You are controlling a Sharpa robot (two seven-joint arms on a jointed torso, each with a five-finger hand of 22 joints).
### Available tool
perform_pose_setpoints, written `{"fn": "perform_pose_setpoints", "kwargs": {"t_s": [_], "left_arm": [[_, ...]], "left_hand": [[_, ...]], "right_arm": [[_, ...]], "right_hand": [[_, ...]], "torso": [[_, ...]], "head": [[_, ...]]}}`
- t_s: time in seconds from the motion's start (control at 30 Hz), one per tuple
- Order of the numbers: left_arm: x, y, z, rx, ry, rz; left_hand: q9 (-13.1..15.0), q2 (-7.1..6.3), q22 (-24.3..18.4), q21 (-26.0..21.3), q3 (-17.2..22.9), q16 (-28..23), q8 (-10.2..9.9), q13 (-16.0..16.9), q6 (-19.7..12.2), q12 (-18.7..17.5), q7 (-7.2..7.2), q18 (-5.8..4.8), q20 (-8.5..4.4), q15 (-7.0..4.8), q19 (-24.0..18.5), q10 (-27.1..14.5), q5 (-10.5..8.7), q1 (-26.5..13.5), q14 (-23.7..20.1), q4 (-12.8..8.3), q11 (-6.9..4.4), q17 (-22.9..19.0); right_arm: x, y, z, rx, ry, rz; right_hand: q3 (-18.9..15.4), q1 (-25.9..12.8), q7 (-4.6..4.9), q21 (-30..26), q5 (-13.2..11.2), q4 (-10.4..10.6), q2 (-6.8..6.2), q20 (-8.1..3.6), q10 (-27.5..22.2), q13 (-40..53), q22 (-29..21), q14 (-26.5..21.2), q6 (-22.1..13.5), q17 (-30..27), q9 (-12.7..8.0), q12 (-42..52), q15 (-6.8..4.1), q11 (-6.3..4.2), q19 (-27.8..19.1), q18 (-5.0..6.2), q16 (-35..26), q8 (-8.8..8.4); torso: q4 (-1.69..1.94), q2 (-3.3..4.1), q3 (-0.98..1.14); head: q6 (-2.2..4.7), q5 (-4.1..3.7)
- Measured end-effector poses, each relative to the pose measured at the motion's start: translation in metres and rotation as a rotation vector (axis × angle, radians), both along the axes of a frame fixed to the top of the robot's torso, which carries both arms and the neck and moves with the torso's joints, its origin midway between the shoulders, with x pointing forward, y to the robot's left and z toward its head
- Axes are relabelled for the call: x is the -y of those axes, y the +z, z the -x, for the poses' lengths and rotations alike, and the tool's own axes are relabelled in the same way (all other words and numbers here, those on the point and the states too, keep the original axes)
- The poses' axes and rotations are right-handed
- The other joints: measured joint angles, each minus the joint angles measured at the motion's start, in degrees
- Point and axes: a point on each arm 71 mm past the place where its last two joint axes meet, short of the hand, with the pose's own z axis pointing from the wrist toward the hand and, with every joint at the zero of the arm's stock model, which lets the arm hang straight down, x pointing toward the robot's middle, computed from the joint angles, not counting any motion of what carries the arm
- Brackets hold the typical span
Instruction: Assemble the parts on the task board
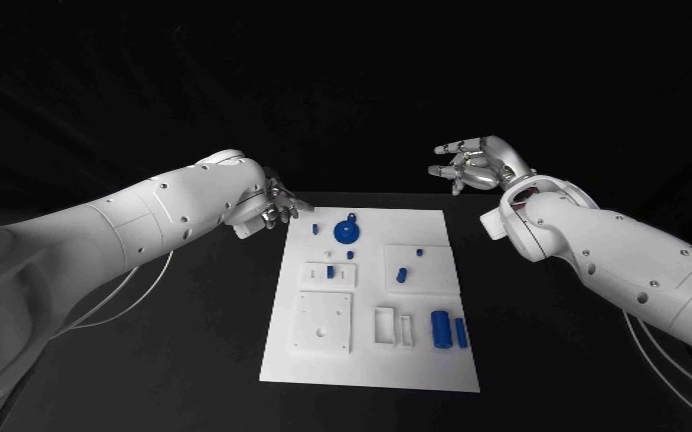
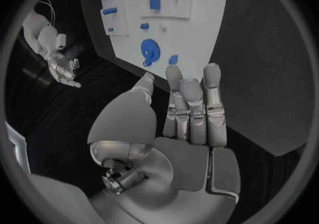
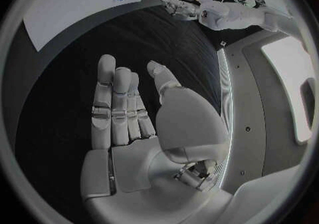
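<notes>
Head view shows a black table [image 1: 159, 372] in a dark room, with the white task board [image 1: 368, 362] lying at its middle. Blue parts sit on the board: a round disc part [image 1: 346, 231] near its far end, two cylinders lying flat near its right edge. Left hand [image 1: 271, 209] hovers at the board's far left corner, fingers apart, holding nothing. Right hand [image 1: 476, 164] hangs beyond the far right corner, likewise empty and spread.
</notes>
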Motion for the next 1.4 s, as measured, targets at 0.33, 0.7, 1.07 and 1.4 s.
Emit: {"fn": "perform_pose_setpoints", "kwargs": {"t_s": [0.33,0.7,1.07,1.4], "left_arm": [[0.003,-0.001,-0.013,0.029,-0.022,-0.018],[0.008,-0.015,-0.015,0.035,-0.049,-0.048],[0.008,-0.022,-0.016,0.029,-0.07,-0.056],[0.009,-0.024,-0.016,0.014,-0.085,-0.051]], "left_hand": [[7.0,-0.07,0.0,0.9,-0.3,3.3,7.1,1.5,-2.7,4.1,-0.73,0.0,-0.2,-0.41,0.2,-0.9,3.27,-0.5,-0.4,-0.1,-0.49,0.6],[7.3,-0.17,0.0,1.3,0.2,3.3,6.7,1.1,-3.3,4.7,-0.52,0.0,-0.2,-0.32,0.2,-1.4,3.27,-1.0,-0.5,1.1,-0.39,0.3],[5.9,-2.3,0.0,1.3,0.7,3.6,5.3,0.7,-3.5,5.0,-0.32,0.01,0.01,-0.22,0.0,-1.6,2.05,-0.9,-1.0,4.0,-0.19,0.0],[5.6,-2.3,0.0,1.3,0.7,3.8,5.0,0.6,-3.7,5.0,-0.12,0.01,0.01,-0.01,0.0,-1.8,2.05,-0.9,-1.2,4.0,0.01,0.0]], "right_arm": [[-0.003,0.002,0.001,0.003,0.01,-0.005],[-0.006,0.004,0.003,0.006,0.018,-0.008],[-0.009,0.003,0.002,0.005,0.021,-0.012],[-0.01,0.003,0.001,0.005,0.02,-0.012]], "right_hand": [[-0.3,-0.2,-0.06,0.0,0.2,0.3,-0.21,0.0,0.0,0.0,-0.1,0.0,1.0,0.0,0.1,0.0,0.0,0.0,0.0,-0.01,0.0,0.0],[-0.6,-0.2,-0.1,0.0,0.2,0.6,-0.21,0.0,0.0,0.0,-0.2,0.0,0.5,0.0,0.1,0.0,0.0,0.0,0.0,-0.01,0.0,0.0],[-0.9,-0.2,0.1,0.0,0.4,1.2,-0.21,0.0,0.0,-0.1,-0.3,0.0,0.3,0.0,0.1,0.0,0.0,0.0,0.0,-0.01,0.0,0.0],[-0.9,-0.2,0.09,0.0,0.4,1.6,-0.22,0.0,0.0,-0.1,-0.4,0.0,0.3,0.0,0.1,0.0,0.0,0.0,0.0,-0.01,0.0,0.0]], "torso": [[-0.5,1.14,-0.14],[-0.98,2.25,-0.23],[-1.06,2.59,-0.27],[-1.05,2.62,-0.3]], "head": [[1.14,0.12],[1.78,0.35],[1.59,0.4],[1.53,0.52]]}}
